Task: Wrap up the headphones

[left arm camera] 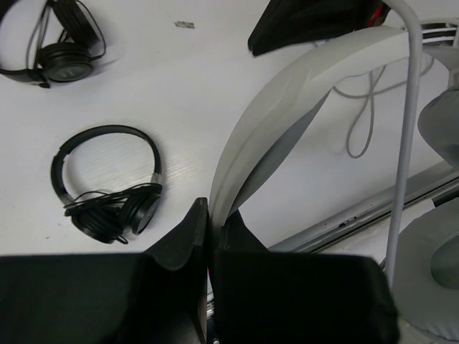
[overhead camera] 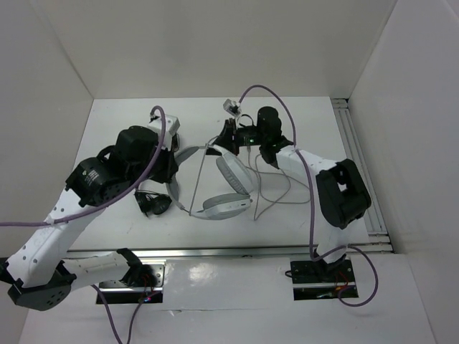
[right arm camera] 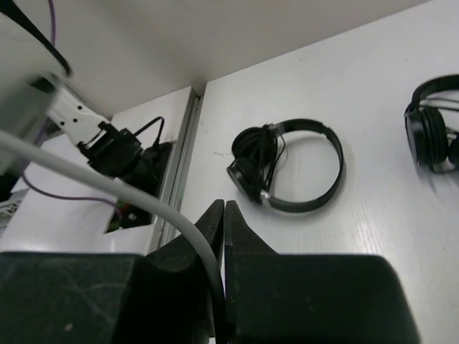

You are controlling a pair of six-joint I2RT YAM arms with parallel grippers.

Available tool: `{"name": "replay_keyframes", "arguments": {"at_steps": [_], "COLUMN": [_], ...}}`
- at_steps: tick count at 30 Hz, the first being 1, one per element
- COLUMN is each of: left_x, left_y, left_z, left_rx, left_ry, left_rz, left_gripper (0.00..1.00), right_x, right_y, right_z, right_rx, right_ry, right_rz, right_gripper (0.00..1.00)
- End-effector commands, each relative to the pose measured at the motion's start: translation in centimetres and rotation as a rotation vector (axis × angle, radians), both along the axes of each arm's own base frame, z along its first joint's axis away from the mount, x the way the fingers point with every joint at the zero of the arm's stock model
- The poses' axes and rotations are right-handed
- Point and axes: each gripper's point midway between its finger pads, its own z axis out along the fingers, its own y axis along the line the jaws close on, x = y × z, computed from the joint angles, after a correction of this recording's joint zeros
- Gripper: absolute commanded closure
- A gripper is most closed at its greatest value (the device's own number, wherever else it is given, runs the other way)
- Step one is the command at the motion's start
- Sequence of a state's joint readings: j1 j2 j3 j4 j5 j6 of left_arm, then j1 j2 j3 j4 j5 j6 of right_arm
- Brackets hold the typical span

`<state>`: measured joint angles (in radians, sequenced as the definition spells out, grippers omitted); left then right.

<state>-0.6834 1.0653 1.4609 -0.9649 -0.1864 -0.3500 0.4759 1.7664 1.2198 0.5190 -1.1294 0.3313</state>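
Left hand (left arm camera: 209,215) clenches the large light-grey over-ear headphones (overhead camera: 231,175) by their wide headband (left arm camera: 287,93), mid white surface (overhead camera: 323,129). My right hand (right arm camera: 224,211) pinches the thin grey cable (right arm camera: 107,188). I judge that winding is only beginning. Next I must loop the cable around the headband, keeping it taut.

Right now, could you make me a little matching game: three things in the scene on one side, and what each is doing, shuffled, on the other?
Things:
1. left end effector
2. right end effector
3. black headphones

States:
A. lying loose on the table, untouched
B. shut on the wide grey headband
C. shut on the thin grey cable

Pairs: 1-B, 2-C, 3-A.
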Motion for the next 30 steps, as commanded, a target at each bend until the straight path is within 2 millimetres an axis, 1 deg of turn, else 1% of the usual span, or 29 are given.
{"name": "replay_keyframes", "arguments": {"at_steps": [1, 2, 3, 4, 5, 6, 7, 8, 9, 10, 11, 12, 13, 14, 15, 16, 17, 18, 19, 20, 21, 22, 23, 24, 25, 27, 28, 29, 30], "left_x": [0.4, 1.3, 1.6, 2.1, 2.6, 3.7, 4.5, 5.0, 5.5, 7.4, 8.2, 8.9, 9.5, 11.3, 12.1, 12.9, 14.2, 15.7, 16.6, 17.8, 19.1, 20.1, 20.8, 21.7, 22.8, 24.2, 24.6, 25.5, 25.8], "left_y": [-1.0, -1.6, -1.4, -1.4, -1.5, -2.0, -1.8, -1.7, -1.5, -1.9, -1.9, -1.7, -1.6, -1.1, -0.7, -0.4, 1.3, 1.7, 2.2, 3.9, 4.1, 4.5, 5.5, 5.8, 6.4, 8.1, 8.3, 8.9, 9.2], "left_z": [8.1, 8.2, 9.6, 9.9, 10.2, 11.1, 11.5, 11.4, 13.5, 12.6, 12.6, 12.5, 13.6, 12.9, 12.7, 13.2, 13.0, 12.5, 12.7, 12.3, 11.0, 10.6, 10.0, 9.6, 8.4, 7.7, 7.2, 6.2, 5.8], "left_rx": [-0.191, -0.179, -0.188, -0.187, -0.186, -0.181, -0.171, -0.154, -0.192, -0.158, -0.153, -0.14, -0.163, -0.158, -0.167, -0.188, -0.187, -0.19, -0.205, -0.197, -0.194, -0.193, -0.179, -0.184, -0.161, -0.153, -0.146, -0.113, -0.091], "left_ry": [-0.161, -0.156, -0.18, -0.179, -0.178, -0.185, -0.192, -0.177, -0.206, -0.176, -0.172, -0.161, -0.182, -0.161, -0.153, -0.164, -0.161, -0.154, -0.16, -0.157, -0.125, -0.126, -0.118, -0.119, -0.105, -0.114, -0.107, -0.108, -0.11], "left_rz": [0.023, 0.033, 0.048, 0.07, 0.093, 0.109, 0.148, 0.162, 0.181, 0.209, 0.223, 0.238, 0.247, 0.286, 0.305, 0.312, 0.359, 0.39, 0.412, 0.462, 0.478, 0.493, 0.524, 0.551, 0.58, 0.647, 0.67, 0.71, 0.717], "left_gripper": [1.0, 1.0, 1.0, 1.0, 1.0, 1.0, 1.0, 1.0, 1.0, 1.0, 1.0, 1.0, 1.0, 1.0, 1.0, 1.0, 1.0, 1.0, 1.0, 1.0, 1.0, 1.0, 1.0, 1.0, 1.0, 1.0, 1.0, 1.0, 1.0], "right_x": [1.0, 0.4, 0.0, -0.6, -0.9, -0.9, -1.3, -2.0, -2.0, -2.7, -2.6, -3.1, -4.1, -4.1, -4.8, -5.1, -5.7, -6.5, -7.0, -8.0, -9.0, -9.6, -10.5, -11.3, -12.4, -14.1, -15.5, -16.3, -16.5], "right_y": [1.6, 2.8, 3.3, 3.8, 4.3, 5.0, 4.8, 4.6, 4.6, 4.2, 4.3, 4.5, 4.4, 4.3, 4.4, 4.2, 3.7, 3.7, 3.4, 2.7, 2.6, 2.1, 1.5, 1.4, 1.2, 0.8, 0.9, 0.9, 1.2], "right_z": [-1.8, -2.9, -2.8, -3.2, -3.8, -6.1, -5.3, -5.4, -7.9, -7.6, -8.2, -9.1, -9.9, -10.4, -10.3, -10.2, -10.9, -11.0, -10.3, -11.0, -10.0, -9.9, -10.4, -10.0, -8.8, -8.7, -7.2, -6.8, -7.8], "right_rx": [0.082, 0.093, 0.135, 0.146, 0.164, 0.165, 0.241, 0.264, 0.273, 0.322, 0.313, 0.301, 0.285, 0.285, 0.281, 0.279, 0.262, 0.257, 0.26, 0.237, 0.244, 0.238, 0.223, 0.221, 0.228, 0.208, 0.221, 0.215, 0.167], "right_ry": [0.026, 0.045, 0.007, 0.067, 0.089, 0.144, 0.076, 0.168, 0.232, 0.203, 0.246, 0.251, 0.263, 0.249, 0.247, 0.251, 0.274, 0.259, 0.242, 0.254, 0.229, 0.222, 0.23, 0.232, 0.208, 0.216, 0.18, 0.166, 0.175], "right_rz": [-0.036, -0.007, 0.012, 0.047, 0.064, 0.081, 0.107, 0.137, 0.141, 0.175, 0.178, 0.18, 0.179, 0.163, 0.171, 0.17, 0.162, 0.166, 0.165, 0.163, 0.174, 0.18, 0.172, 0.182, 0.207, 0.226, 0.254, 0.264, 0.24], "right_gripper": [0.9, 0.88, 0.85, 0.84, 0.78, 0.75, 0.74, 0.74, 0.74, 0.74, 0.79, 0.82, 0.88, 0.89, 0.91, 0.96, 0.98, 1.0, 1.0, 1.0, 1.0, 1.0, 1.0, 1.0, 1.0, 1.0, 1.0, 1.0, 1.0]}}
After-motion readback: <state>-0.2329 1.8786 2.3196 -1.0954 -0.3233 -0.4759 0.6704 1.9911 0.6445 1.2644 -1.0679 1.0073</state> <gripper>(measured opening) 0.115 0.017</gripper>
